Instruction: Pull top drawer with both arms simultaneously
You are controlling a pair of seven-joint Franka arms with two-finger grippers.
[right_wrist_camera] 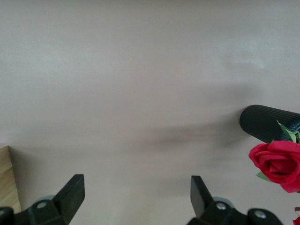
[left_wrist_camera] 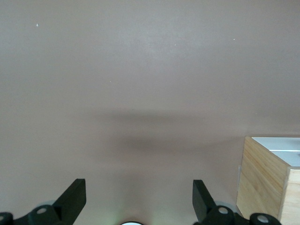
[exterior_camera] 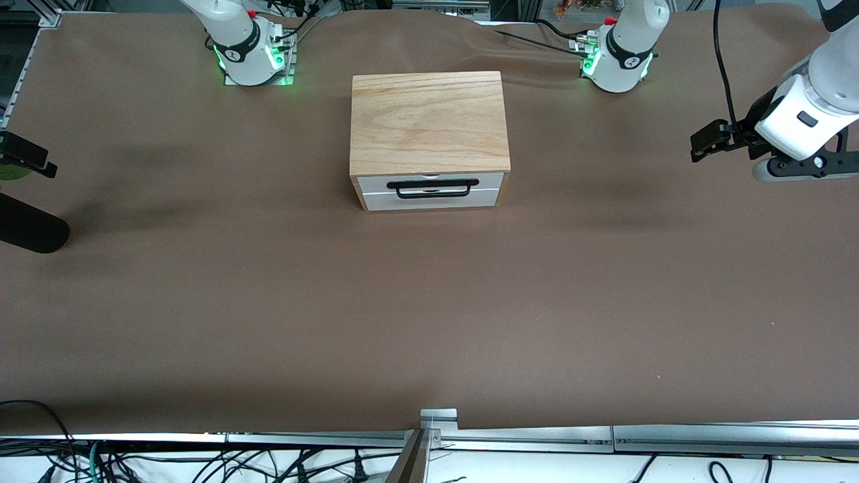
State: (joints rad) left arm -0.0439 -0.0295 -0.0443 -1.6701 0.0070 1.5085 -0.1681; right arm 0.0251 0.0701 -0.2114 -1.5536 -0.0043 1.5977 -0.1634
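Observation:
The top drawer (exterior_camera: 486, 181) is shut in a wooden box (exterior_camera: 428, 121) at the middle of the table, and its black bar handle (exterior_camera: 433, 188) faces the front camera. My left gripper (exterior_camera: 701, 146) hangs open and empty over bare table toward the left arm's end, well apart from the box. In the left wrist view its fingers (left_wrist_camera: 138, 183) are spread wide, with a corner of the box (left_wrist_camera: 262, 178) beside them. My right gripper (right_wrist_camera: 137, 178) is open and empty over bare table. In the front view it shows only partly at the edge (exterior_camera: 27, 155), toward the right arm's end.
A second white panel (exterior_camera: 429, 200) sits below the top drawer. A black ribbed cylinder (exterior_camera: 30, 231) lies near the right gripper and also shows in the right wrist view (right_wrist_camera: 267, 124), with a red rose (right_wrist_camera: 276, 161) beside it. The arm bases (exterior_camera: 251, 57) (exterior_camera: 621, 60) flank the box.

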